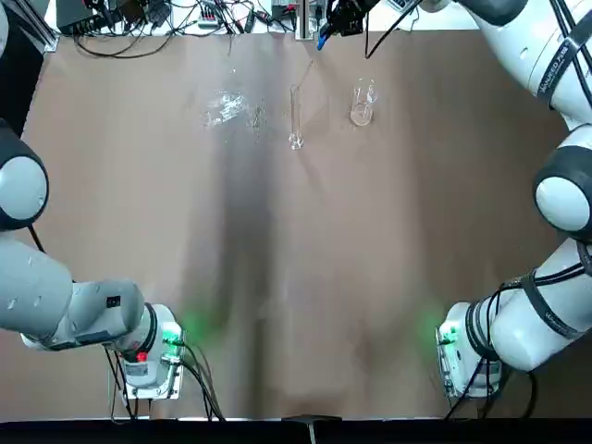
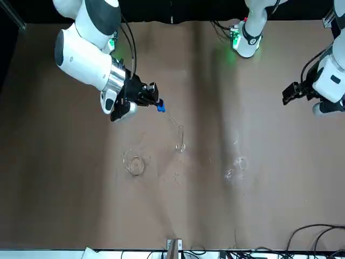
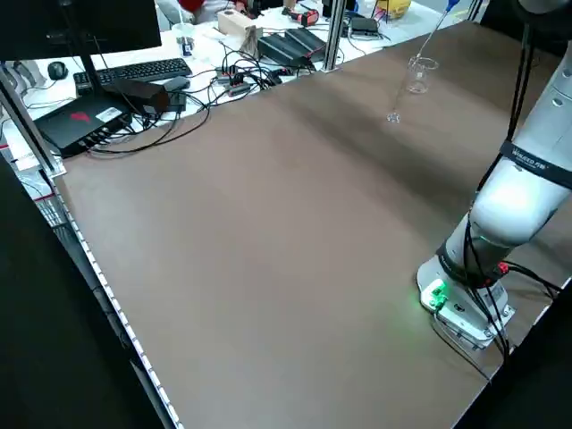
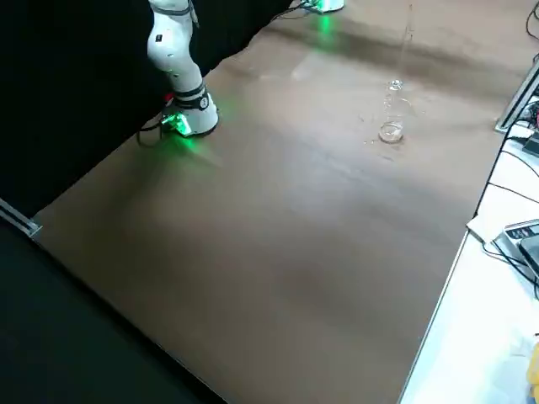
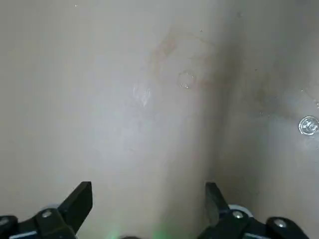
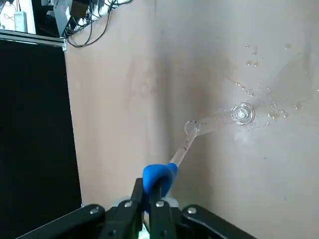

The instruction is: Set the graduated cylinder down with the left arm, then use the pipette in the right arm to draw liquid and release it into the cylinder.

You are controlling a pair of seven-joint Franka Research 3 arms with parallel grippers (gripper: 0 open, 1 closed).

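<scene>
Cylinder [image 6: 214, 123]: is standing on the table [image 1: 370, 259] near the beaker [image 1: 362, 111], probably tipping easily, being light and fragile.
Pipette [image 6: 184, 150]: is reaching the cylinder's mouth; whether inside, I cannot tell.
Right gripper [image 6: 148, 186]: is pinching the bulb [image 6: 160, 174], likely soft; right hold for squeezing.
Left gripper [image 5: 149, 186]: is hanging above the table, spreading wide, holding nothing.

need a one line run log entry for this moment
right hand shut on pipette bulb | pipette tip at cylinder mouth | left hand open, off to its side
</scene>
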